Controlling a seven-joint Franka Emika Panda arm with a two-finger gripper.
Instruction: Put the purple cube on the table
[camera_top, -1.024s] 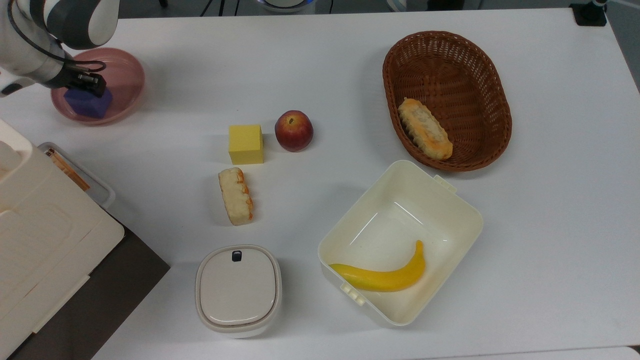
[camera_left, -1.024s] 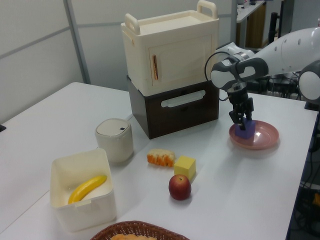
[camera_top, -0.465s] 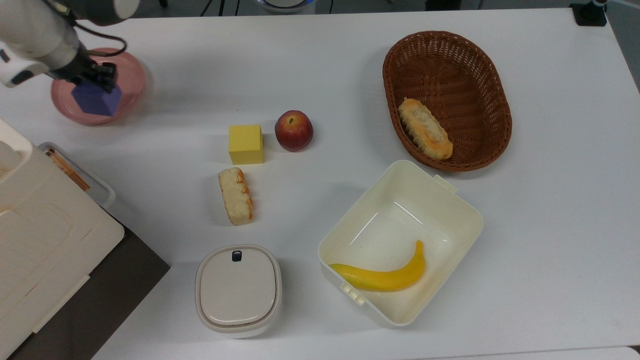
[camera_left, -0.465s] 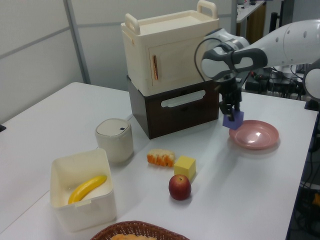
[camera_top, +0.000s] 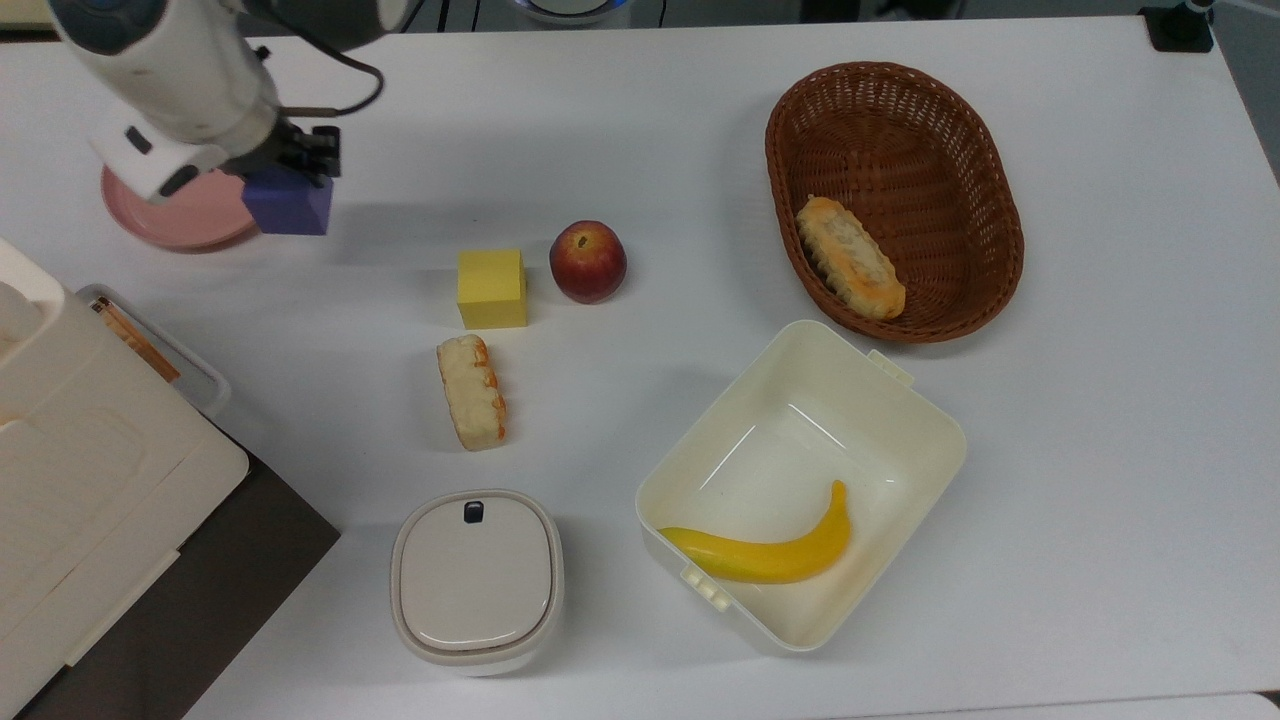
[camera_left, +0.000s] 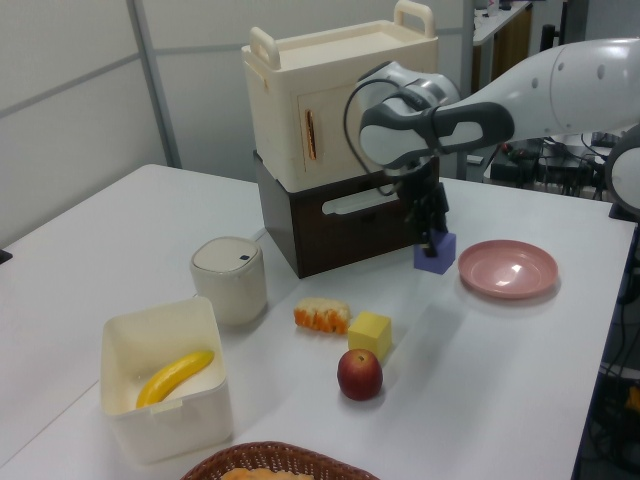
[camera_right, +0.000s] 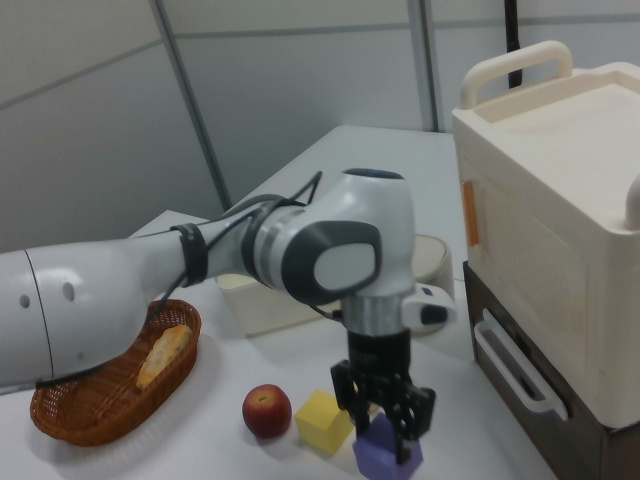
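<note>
1. The white counter (camera_top: 640, 130) carries everything and stretches across the whole top view.
2. A cream cabinet with handles (camera_left: 340, 100) sits on a dark brown drawer box (camera_left: 345, 215) at the counter's edge, in the top view's lower left corner.
3. The white and grey arm (camera_right: 200, 265) reaches in from the top view's upper left, its wrist pointing down at a slight tilt.
4. An oval wicker basket (camera_top: 985, 200) at the top view's upper right holds a piece of bread (camera_top: 850, 257).
5. An open cream box (camera_top: 900, 420) below the basket has a banana (camera_top: 765, 550) lying in it.
6. A lidded white pot (camera_top: 475, 580) stands near the top view's bottom edge.
7. The pink dish (camera_top: 170, 215) lies at the top view's left, partly under the wrist.
8. A second bread piece (camera_top: 471, 392), a yellow cube (camera_top: 492, 288) and an apple (camera_top: 587, 261) sit mid-counter, cube and apple just beside each other.
9. The gripper (camera_left: 434, 238) has its jaws closed on the purple cube (camera_top: 290, 205); the cube is outside the dish, just beside its rim on the top view's right, low over the counter, though whether it touches the surface I cannot tell.
</note>
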